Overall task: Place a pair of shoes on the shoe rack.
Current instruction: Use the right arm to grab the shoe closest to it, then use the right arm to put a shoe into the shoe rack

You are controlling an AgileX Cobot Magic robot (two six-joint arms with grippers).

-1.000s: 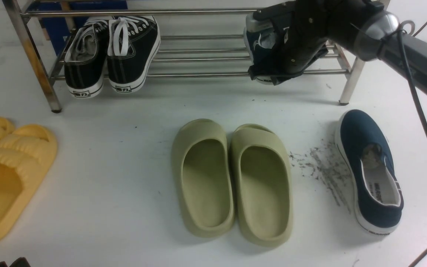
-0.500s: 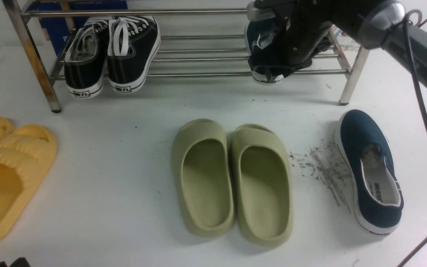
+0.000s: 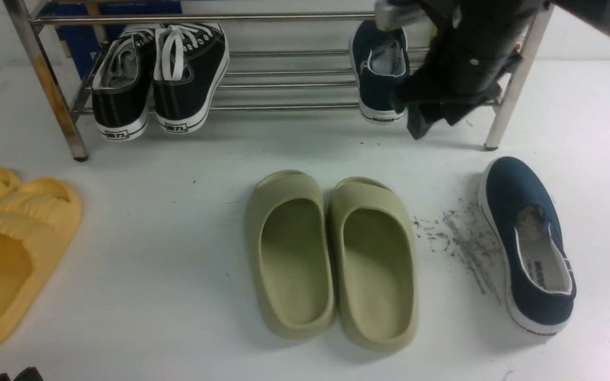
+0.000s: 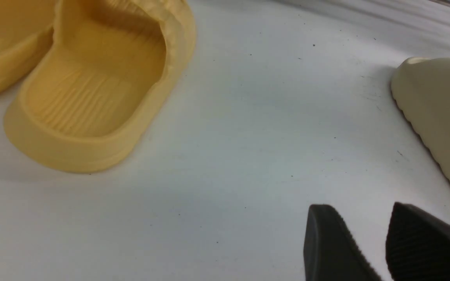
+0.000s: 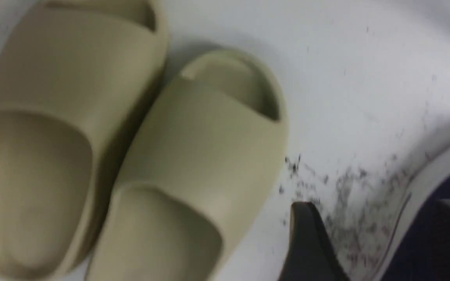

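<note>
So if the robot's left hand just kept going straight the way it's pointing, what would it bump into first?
Probably the bare white surface, with the left gripper passing between the yellow slippers and green slippers. I can't tell how far down that is.

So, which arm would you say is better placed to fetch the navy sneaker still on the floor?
Right, I'd say: the right gripper is empty, and its wrist view shows the floor sneaker close by. The left gripper is across the olive slippers.
</note>
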